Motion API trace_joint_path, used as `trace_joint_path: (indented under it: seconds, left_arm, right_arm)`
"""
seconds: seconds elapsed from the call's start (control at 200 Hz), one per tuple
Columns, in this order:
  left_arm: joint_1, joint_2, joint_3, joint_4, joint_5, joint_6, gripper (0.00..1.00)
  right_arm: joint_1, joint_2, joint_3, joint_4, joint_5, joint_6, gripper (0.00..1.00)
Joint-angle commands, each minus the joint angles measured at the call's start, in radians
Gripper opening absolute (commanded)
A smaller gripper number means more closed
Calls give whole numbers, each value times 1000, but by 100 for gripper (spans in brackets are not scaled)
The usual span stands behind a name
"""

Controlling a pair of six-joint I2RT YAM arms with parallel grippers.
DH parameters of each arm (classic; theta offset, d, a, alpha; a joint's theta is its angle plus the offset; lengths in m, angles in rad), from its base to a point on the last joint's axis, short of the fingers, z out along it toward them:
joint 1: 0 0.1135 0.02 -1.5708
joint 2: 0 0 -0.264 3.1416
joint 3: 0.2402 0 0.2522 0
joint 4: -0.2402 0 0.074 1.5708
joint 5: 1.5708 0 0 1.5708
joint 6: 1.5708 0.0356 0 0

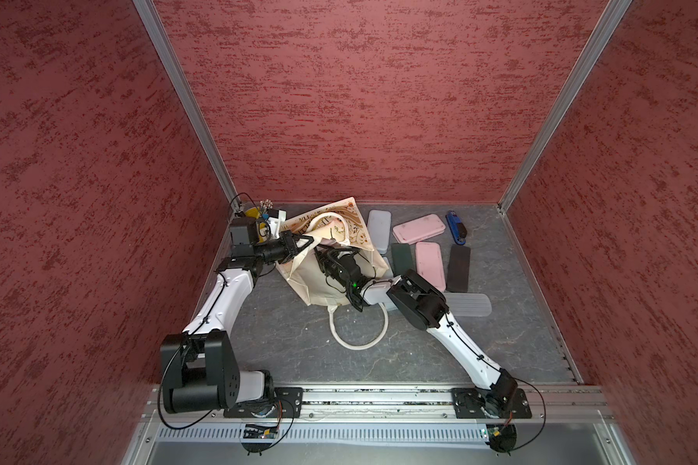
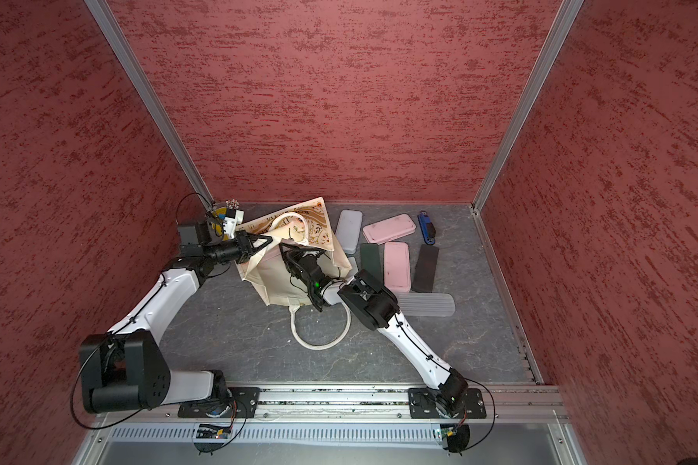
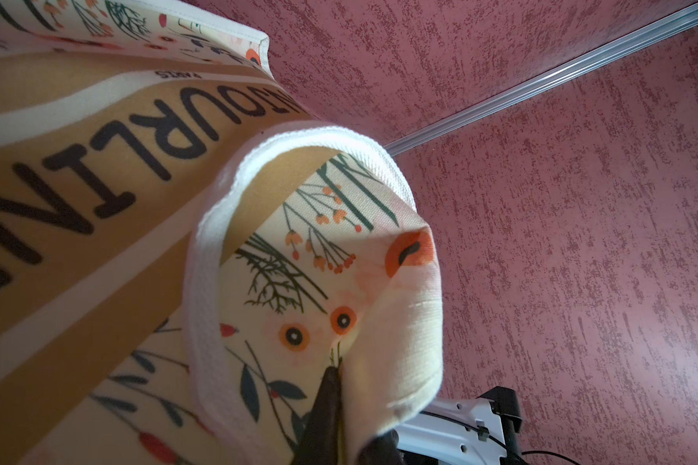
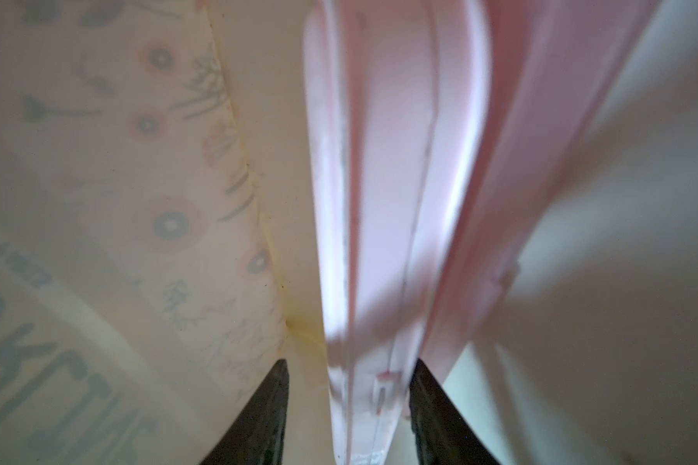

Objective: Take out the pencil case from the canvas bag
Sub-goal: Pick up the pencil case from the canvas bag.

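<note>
The cream floral canvas bag (image 1: 315,288) (image 2: 275,282) lies on the grey table with its mouth propped up. My left gripper (image 1: 304,241) (image 2: 264,241) (image 3: 337,368) is shut on the bag's upper rim, with floral cloth pinched between its fingers. My right gripper (image 1: 325,253) (image 2: 290,253) (image 4: 351,362) reaches into the bag's mouth. In the right wrist view a pink pencil case (image 4: 379,201) stands edge-on between its jaws. One finger touches the case and a slim gap shows at the other. The bag (image 4: 97,161) hides the case in both top views.
To the right of the bag lie several flat cases: grey (image 1: 379,230), pink (image 1: 419,230) (image 1: 430,265), dark green (image 1: 402,258), brown (image 1: 459,267) and a ribbed grey one (image 1: 470,305) under my right arm. A blue object (image 1: 455,227) lies at the back. A yellow bucket (image 1: 254,212) stands behind my left wrist. A white handle loop (image 1: 357,342) trails forward.
</note>
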Motion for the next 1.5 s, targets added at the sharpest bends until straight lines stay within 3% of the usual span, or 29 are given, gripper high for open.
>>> trace_joint_path:
  seconds: [0.0,0.561,0.982,1.498]
  left_arm:
    - [-9,-4,-5,22,40,-17,4]
    - [-13,5,-6,19,37,-14,4]
    - [-18,4,-5,18,37,-15,4]
    - [-16,9,-5,15,32,-13,4]
  right_arm:
    - [-14,27,42,11,-4,27,49]
    - [-25,67,140,-26,17,38,48]
    - [-28,131,296,-171,43,66,48]
    - [-30,102,210,-123,18,86,35]
